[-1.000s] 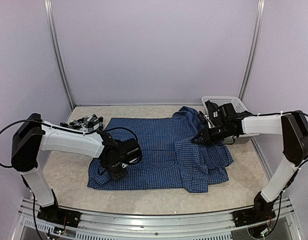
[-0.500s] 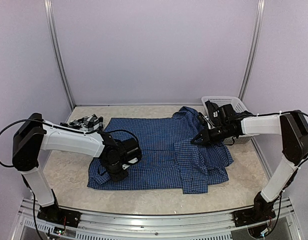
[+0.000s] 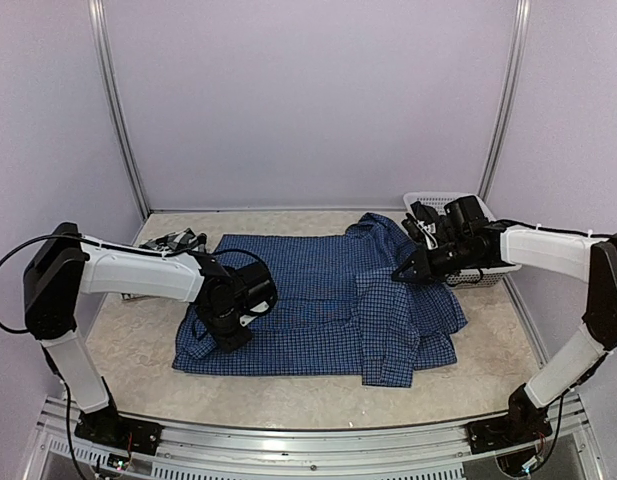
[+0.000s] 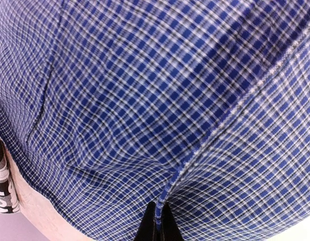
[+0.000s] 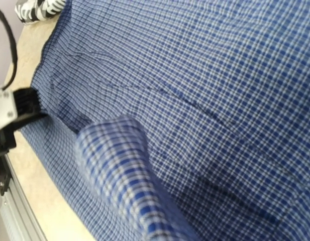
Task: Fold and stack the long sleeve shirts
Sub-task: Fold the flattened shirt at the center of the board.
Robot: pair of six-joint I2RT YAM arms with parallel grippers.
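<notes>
Bent low at near left, the left gripper (image 3: pixel 224 325) pinches the blue shirt (image 3: pixel 318 300) spread mid-table; the right gripper (image 3: pixel 401 272) clamps its lifted right side. Far right, the white basket (image 3: pixel 424 197), contents hidden.

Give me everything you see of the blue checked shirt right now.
The blue shirt, thin cloth with a fine dark check, lies spread and partly folded on the table. The left gripper is shut on a seam near its left edge. The right gripper holds up a fold on its right side.
</notes>
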